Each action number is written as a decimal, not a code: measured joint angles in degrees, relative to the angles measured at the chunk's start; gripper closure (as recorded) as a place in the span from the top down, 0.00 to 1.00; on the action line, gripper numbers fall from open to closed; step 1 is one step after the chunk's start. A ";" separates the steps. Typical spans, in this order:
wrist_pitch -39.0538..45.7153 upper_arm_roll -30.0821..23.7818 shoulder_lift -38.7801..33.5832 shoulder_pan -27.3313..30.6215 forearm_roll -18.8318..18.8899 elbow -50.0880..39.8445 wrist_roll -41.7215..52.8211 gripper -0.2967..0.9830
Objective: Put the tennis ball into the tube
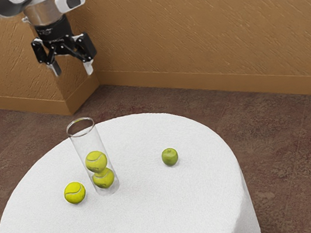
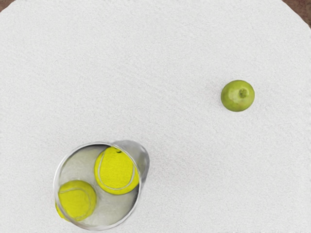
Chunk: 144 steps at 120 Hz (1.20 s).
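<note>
High above the table's far side, my gripper hangs open, its fingers wide apart with nothing between them. A clear tube stands upright on the table, below the gripper's height, with two tennis balls stacked inside. A loose yellow tennis ball lies beside the tube's base, toward the exterior view's left. Seen from my hand, the open tube shows a ball inside. Another ball appears partly behind the rim and partly past it.
A green apple sits apart from the tube, toward the exterior view's right. The round table has a white cloth. A brown wall rises behind the arm and the table.
</note>
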 joint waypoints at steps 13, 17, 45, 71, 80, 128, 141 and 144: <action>-0.16 0.00 -0.03 -0.23 -0.03 0.05 1.06 0.77; -0.21 -0.03 -0.14 -0.28 0.01 0.01 1.35 0.77; -0.72 -0.56 -13.15 0.24 -0.02 -11.73 2.97 0.77; 1.48 -0.26 -18.41 1.49 0.17 -19.73 -3.20 0.77; 2.76 -0.17 -19.66 1.61 -0.02 -21.61 -10.61 0.77; 18.11 4.77 -29.74 1.51 -1.08 -47.11 -44.47 0.77; 21.33 19.05 -37.29 -9.91 1.23 -53.20 -50.64 0.77; 21.98 23.37 -38.83 -13.32 2.57 -54.19 -52.00 0.77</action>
